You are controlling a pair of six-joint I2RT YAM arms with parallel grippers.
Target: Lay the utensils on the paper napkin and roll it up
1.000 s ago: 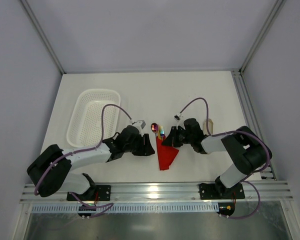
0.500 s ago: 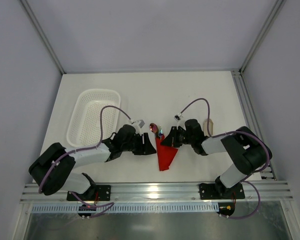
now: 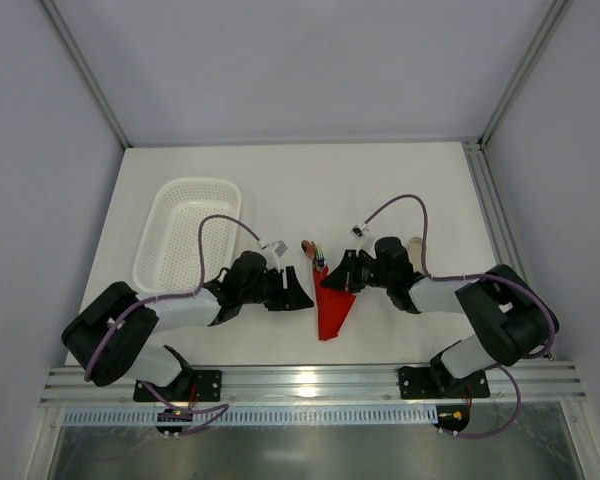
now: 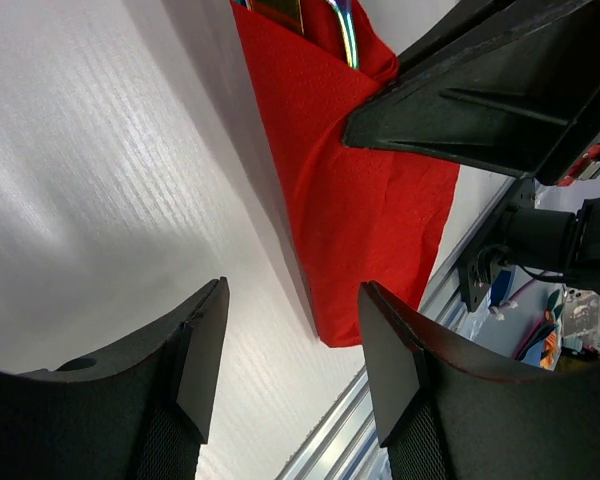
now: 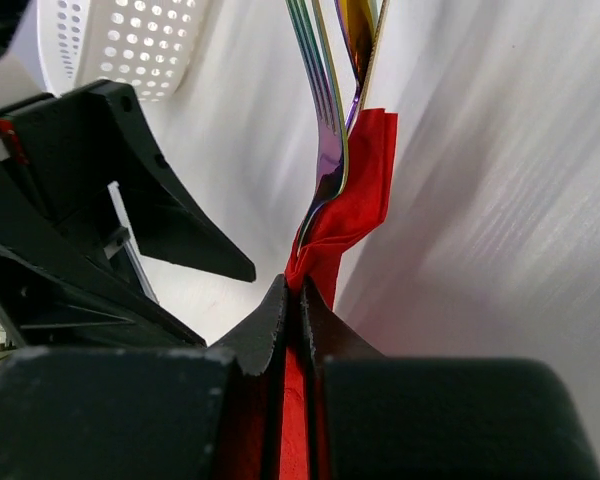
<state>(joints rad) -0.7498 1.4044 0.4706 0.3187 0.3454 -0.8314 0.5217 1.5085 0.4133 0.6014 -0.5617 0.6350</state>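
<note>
On the white counter [image 3: 380, 190], the paper napkin [image 3: 332, 308] lies near-centre, long axis near-to-far, utensils [image 3: 316, 252] poking from its far end. The right tool [image 5: 300, 315] pinches its fold; the left tool [image 3: 298, 298] gapes just left.

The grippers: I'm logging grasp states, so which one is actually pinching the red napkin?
The right gripper: its fingers are shut on a fold of the paper napkin, just below the fork. The left gripper stands open beside the napkin, holding nothing.
</note>
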